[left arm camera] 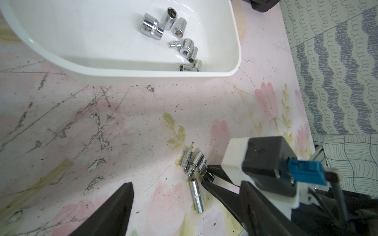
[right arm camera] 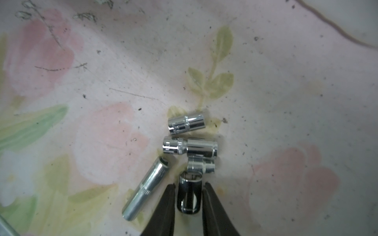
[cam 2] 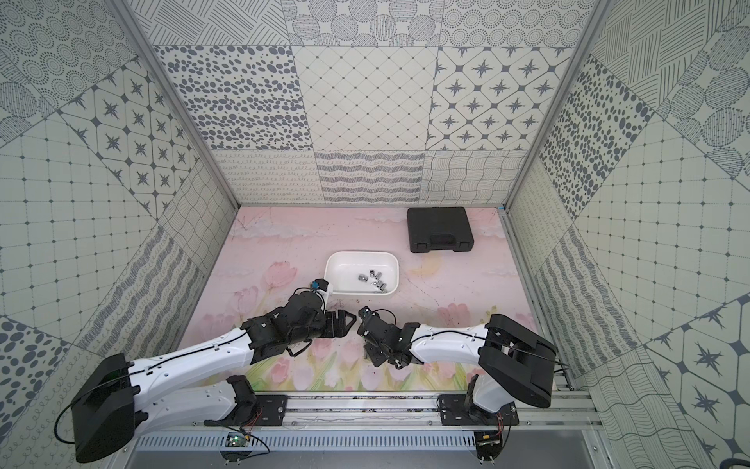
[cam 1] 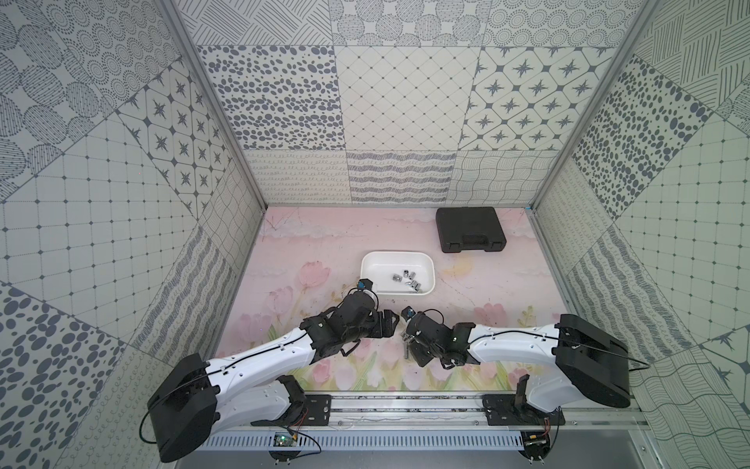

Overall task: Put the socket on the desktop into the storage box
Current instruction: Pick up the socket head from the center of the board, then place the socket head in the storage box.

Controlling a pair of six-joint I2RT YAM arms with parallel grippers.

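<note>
Bright, even light; glare on each chrome socket [right arm camera: 186, 123]; wrist views soft.

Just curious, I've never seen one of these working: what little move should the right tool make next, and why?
Probably close firmly on the short socket, then lift straight up. The fingers of the right tool already flank it, neighbouring sockets lie very close, and the storage box sits farther off.

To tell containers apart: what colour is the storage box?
The storage box is plain white, clearest in the left wrist view.
</note>
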